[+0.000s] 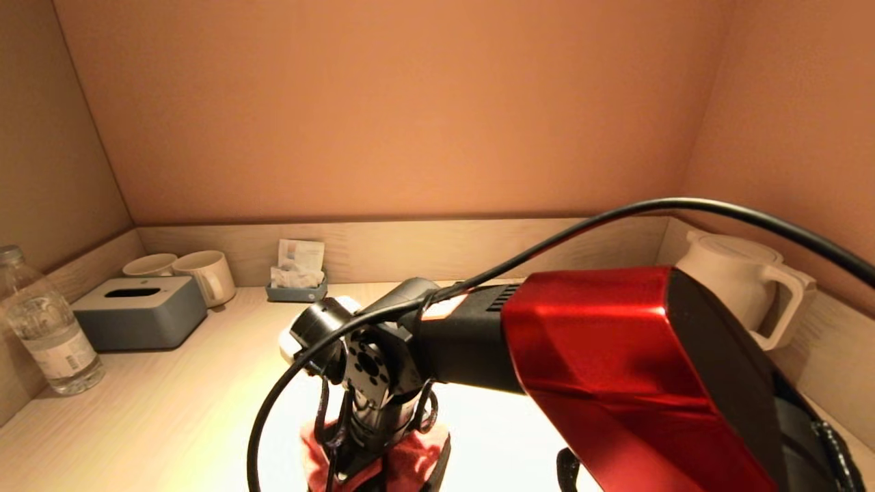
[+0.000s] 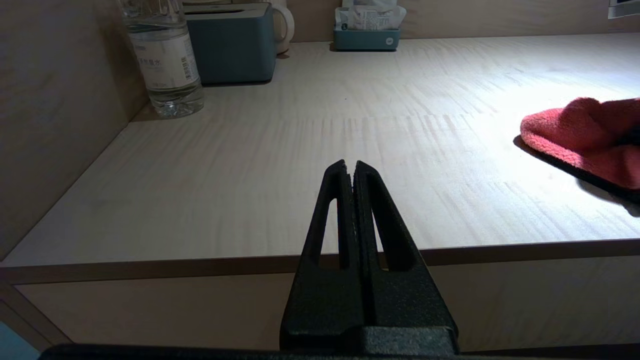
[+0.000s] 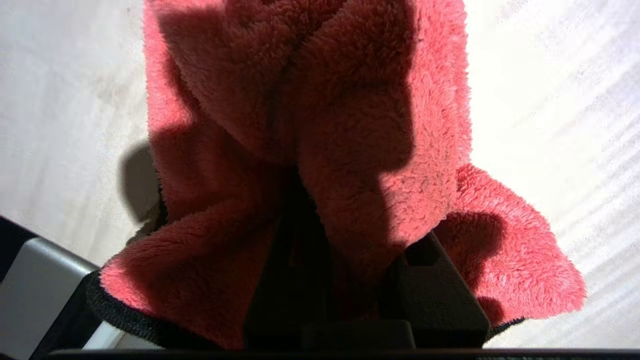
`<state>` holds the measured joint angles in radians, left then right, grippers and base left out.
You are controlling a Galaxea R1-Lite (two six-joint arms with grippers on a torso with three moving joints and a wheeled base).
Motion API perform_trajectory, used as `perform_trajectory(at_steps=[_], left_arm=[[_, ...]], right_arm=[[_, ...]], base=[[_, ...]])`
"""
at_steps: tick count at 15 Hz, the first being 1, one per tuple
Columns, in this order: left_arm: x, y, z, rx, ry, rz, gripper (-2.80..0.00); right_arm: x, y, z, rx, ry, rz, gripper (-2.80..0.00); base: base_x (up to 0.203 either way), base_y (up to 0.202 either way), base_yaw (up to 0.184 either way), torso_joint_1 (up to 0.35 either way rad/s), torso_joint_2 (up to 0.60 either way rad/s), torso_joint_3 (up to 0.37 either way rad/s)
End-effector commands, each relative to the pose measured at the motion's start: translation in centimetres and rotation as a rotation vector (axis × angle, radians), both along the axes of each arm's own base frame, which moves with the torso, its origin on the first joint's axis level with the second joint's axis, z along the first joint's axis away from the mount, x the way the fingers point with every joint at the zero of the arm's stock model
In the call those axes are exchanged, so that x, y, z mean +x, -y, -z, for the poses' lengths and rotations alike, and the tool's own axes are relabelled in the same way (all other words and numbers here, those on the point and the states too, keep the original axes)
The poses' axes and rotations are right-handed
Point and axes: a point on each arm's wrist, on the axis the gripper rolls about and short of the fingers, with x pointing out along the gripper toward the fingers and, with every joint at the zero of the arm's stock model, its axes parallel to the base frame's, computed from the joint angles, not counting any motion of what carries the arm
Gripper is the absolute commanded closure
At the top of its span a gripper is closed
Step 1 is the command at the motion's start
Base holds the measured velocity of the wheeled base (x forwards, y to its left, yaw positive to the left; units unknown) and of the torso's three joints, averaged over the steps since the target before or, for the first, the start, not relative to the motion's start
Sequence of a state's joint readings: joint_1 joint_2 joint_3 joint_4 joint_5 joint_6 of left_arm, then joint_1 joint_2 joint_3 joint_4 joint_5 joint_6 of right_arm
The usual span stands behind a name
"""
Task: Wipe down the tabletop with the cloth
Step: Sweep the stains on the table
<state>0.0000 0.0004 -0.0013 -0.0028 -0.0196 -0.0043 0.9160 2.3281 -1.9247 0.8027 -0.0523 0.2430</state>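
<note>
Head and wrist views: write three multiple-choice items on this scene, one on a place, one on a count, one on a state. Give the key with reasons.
1. Where does the water bottle stand?
A. at the tabletop's left wall, near the tissue box
B. beside the kettle
C. on the red cloth

2. How many mugs stand behind the tissue box?
A. none
B. two
C. four

3. What state is the left tool in?
A. open wide over the cloth
B. shut on the bottle
C. shut on nothing, off the front edge of the tabletop

Key: 1 A, the head view shows the bottle by the left wall, next to the box. 2 B, two white mugs show there side by side. 3 C, the left wrist view shows its fingers together and empty, while the right tool grips the cloth.
</note>
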Motion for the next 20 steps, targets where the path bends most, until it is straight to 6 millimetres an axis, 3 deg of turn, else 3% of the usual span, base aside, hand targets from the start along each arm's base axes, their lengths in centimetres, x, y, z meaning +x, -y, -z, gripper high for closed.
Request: perform_trajectory(at_steps=[1, 6, 8, 12, 20], left_arm=[[0.0, 0.0, 0.0, 0.000, -0.001, 0.002, 0.00], [0.0, 0.0, 0.0, 0.000, -0.001, 0.000, 0.00], [0.0, 0.0, 0.0, 0.000, -0.001, 0.000, 0.00], [0.0, 0.0, 0.0, 0.000, -0.002, 0.002, 0.00], [0.0, 0.0, 0.0, 0.000, -0.002, 0.002, 0.00]], right_arm=[[1.5, 0.8, 0.8, -0.010, 0.003, 0.045, 0.00], [5.2, 5.0, 0.6, -0.024, -0.010, 0.183, 0.00], [5.4, 6.1, 0.0, -0.026, -0.013, 0.204, 0.00], [3.7, 7.6, -1.7, -0.032, -0.021, 0.203, 0.00], [-2.2, 1.9, -1.6, -0.020, -0.041, -0.007, 0.00]], base=[[0.000, 0.000, 0.000, 0.000, 0.00, 0.000], [0.000, 0.000, 0.000, 0.000, 0.00, 0.000], [0.000, 0.000, 0.000, 0.000, 0.00, 0.000], [0.000, 0.000, 0.000, 0.000, 0.00, 0.000], [0.000, 0.000, 0.000, 0.000, 0.00, 0.000]])
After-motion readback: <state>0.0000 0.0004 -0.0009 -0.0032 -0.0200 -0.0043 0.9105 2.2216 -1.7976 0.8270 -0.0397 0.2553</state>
